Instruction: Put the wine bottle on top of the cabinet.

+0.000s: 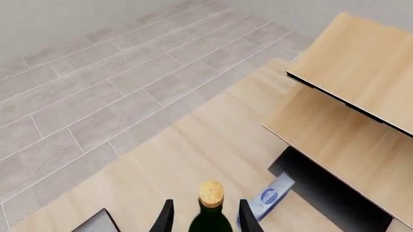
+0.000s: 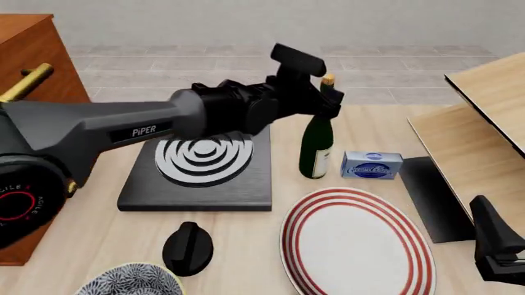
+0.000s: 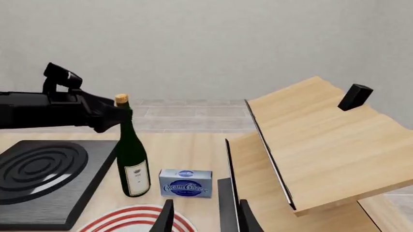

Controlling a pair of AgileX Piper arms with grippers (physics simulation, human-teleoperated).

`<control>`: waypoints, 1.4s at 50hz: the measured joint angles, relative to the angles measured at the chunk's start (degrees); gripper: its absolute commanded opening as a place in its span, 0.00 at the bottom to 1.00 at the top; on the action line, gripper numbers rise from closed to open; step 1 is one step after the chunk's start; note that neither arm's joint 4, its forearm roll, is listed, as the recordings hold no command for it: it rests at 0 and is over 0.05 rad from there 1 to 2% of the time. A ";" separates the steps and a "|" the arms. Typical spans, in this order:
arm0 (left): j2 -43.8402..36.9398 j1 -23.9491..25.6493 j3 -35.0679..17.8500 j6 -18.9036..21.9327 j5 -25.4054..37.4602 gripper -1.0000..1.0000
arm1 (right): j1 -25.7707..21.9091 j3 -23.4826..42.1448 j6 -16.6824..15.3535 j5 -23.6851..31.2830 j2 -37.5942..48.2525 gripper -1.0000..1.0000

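The wine bottle [image 2: 315,144] stands upright on the table between the black slab and a blue box; it is dark green with a tan cap [image 1: 211,192] and a white label [image 3: 135,176]. My left gripper [image 2: 329,98] reaches in from the left at the level of the bottle's neck. Its fingers [image 1: 165,217] stand open on either side of the neck, with small gaps showing. The cabinet [image 2: 29,52], reddish-brown with a brass handle, stands at the far left. My right gripper [image 3: 203,210] is open and empty, low at the near right [image 2: 495,239].
A black slab with white rings [image 2: 201,175] lies left of the bottle. A blue cream cheese box [image 2: 372,165] sits to its right, and a red-striped plate [image 2: 357,246] in front. A black knob [image 2: 188,246] and a patterned bowl [image 2: 131,281] are nearer. Pale wood boards [image 2: 484,123] rise at the right.
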State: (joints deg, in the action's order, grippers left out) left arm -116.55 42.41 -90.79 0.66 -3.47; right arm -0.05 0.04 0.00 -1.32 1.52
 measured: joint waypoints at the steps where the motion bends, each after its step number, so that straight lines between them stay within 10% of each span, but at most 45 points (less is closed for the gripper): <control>1: -0.30 -0.04 -0.24 -0.02 0.05 1.00 | 0.00 0.00 0.00 0.00 0.00 1.00; 32: -5.81 0.14 -4.55 0.51 1.24 1.00 | 0.00 0.00 0.00 -0.01 0.01 1.00; 33: -5.88 0.17 -4.66 0.57 1.25 0.00 | 0.00 0.00 0.00 -0.01 0.01 1.00; 70: -4.51 -1.84 -3.84 1.80 -2.67 0.00 | 0.00 0.00 0.00 -0.01 0.01 1.00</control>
State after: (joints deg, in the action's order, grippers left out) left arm -121.06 40.56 -94.62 2.46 -6.14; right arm -0.05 0.04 0.00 -1.33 1.53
